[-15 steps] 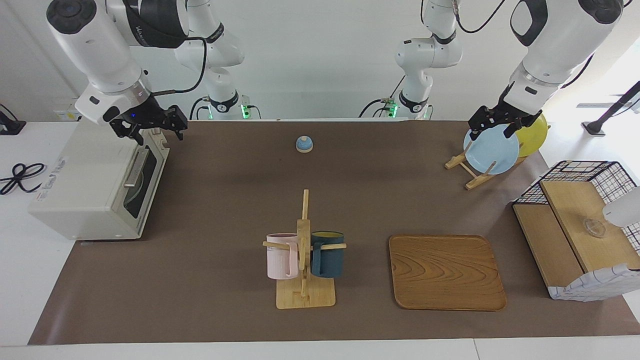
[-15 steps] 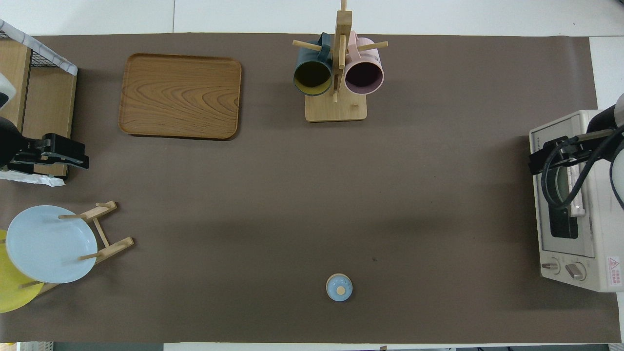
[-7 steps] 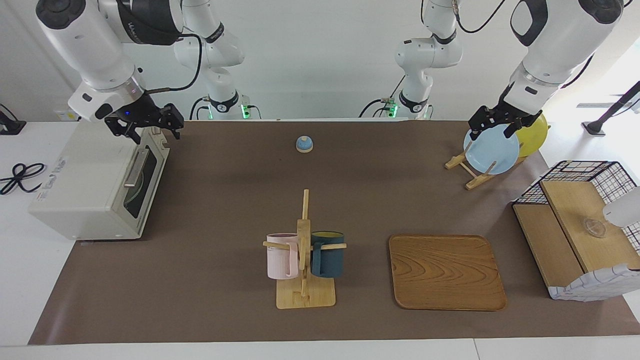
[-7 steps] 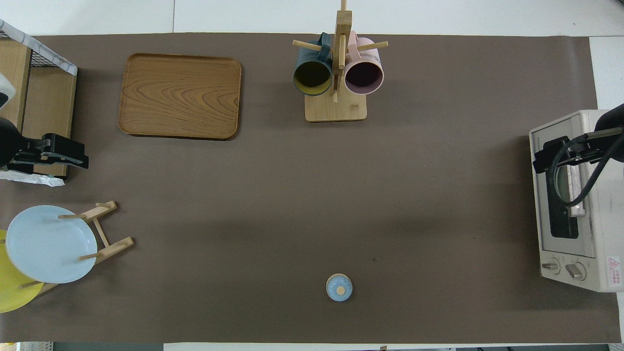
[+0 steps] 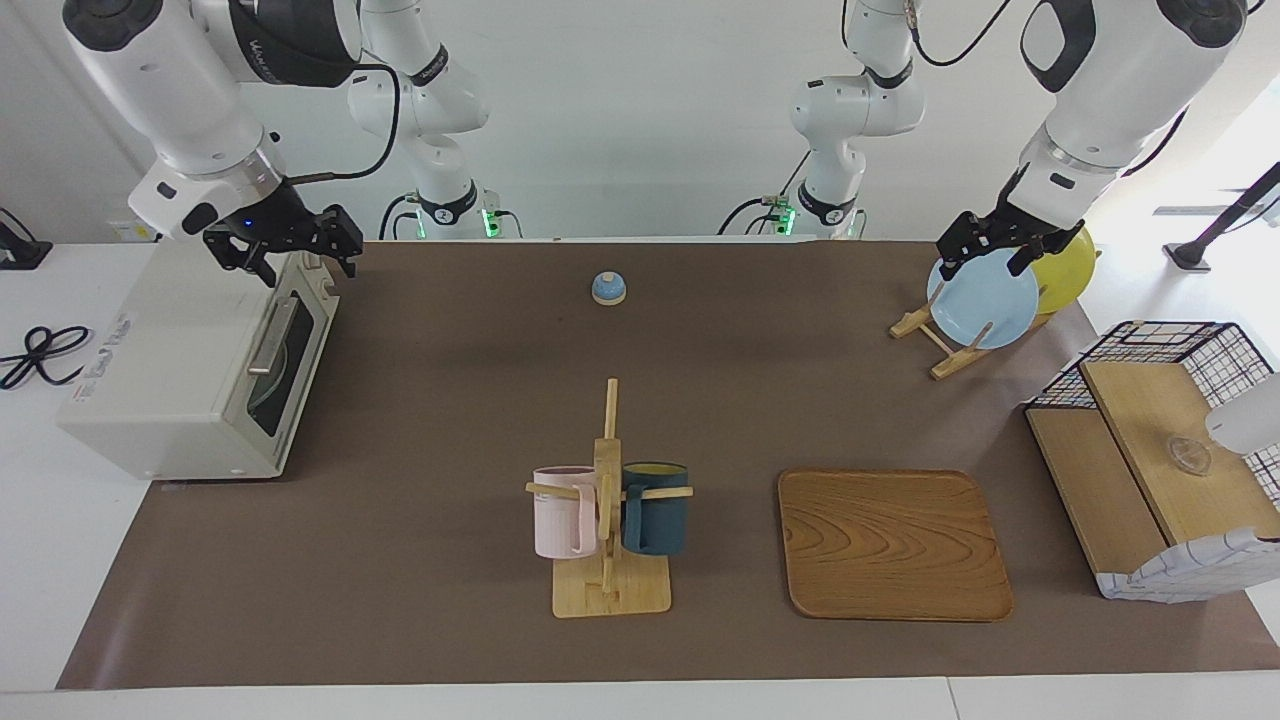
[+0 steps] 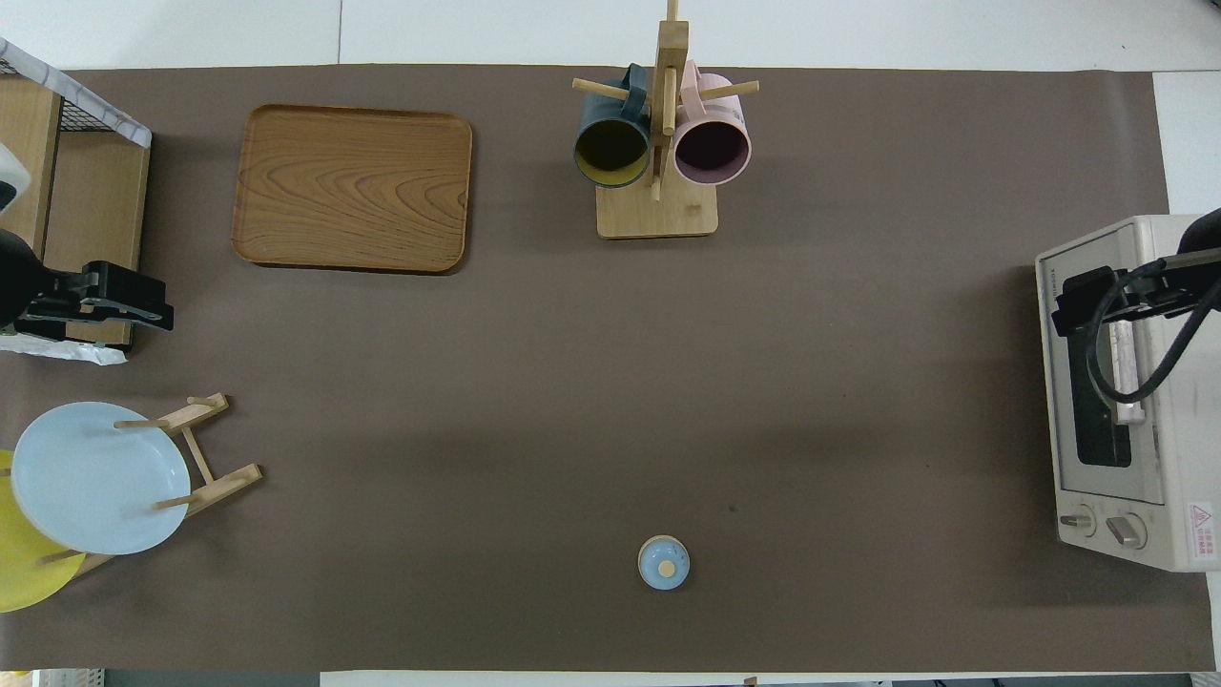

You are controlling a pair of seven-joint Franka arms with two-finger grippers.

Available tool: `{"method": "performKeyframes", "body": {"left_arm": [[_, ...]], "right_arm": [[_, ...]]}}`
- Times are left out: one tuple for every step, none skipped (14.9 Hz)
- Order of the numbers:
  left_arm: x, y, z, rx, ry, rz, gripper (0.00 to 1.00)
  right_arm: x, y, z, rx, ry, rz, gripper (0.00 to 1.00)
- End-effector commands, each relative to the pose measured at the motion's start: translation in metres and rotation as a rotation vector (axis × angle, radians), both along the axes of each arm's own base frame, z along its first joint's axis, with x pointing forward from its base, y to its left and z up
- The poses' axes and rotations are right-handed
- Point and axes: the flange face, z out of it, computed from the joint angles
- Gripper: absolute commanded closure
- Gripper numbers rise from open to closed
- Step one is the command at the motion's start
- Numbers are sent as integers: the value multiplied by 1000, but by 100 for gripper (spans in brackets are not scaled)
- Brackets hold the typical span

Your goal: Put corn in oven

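Note:
The cream-white oven (image 5: 180, 370) stands at the right arm's end of the table, its dark glass door shut; it also shows in the overhead view (image 6: 1145, 401). No corn shows in either view. My right gripper (image 5: 290, 250) is open and empty, raised over the oven's upper front edge at the end nearer the robots; the overhead view (image 6: 1083, 301) shows it over the door's top edge. My left gripper (image 5: 985, 255) is open and empty, and waits in the air over the plate rack; it also shows in the overhead view (image 6: 143, 305).
A mug rack (image 5: 608, 500) with a pink and a dark blue mug stands mid-table. A wooden tray (image 5: 890, 545) lies beside it. A blue plate (image 5: 985, 300) and a yellow plate (image 5: 1065, 265) stand in a rack. A small blue knobbed lid (image 5: 608, 288) and a wire basket (image 5: 1160, 450) are also here.
My right gripper has drifted a little up and toward the table's end, over the oven's top. The oven door stays shut. The left arm has not moved.

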Motion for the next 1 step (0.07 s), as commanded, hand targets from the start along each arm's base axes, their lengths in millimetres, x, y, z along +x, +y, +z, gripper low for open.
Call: {"method": "performKeyframes", "body": {"left_arm": [[-5, 4, 0, 11, 6, -1, 0]], "right_arm": [[-1, -1, 4, 22, -7, -19, 0]]}}
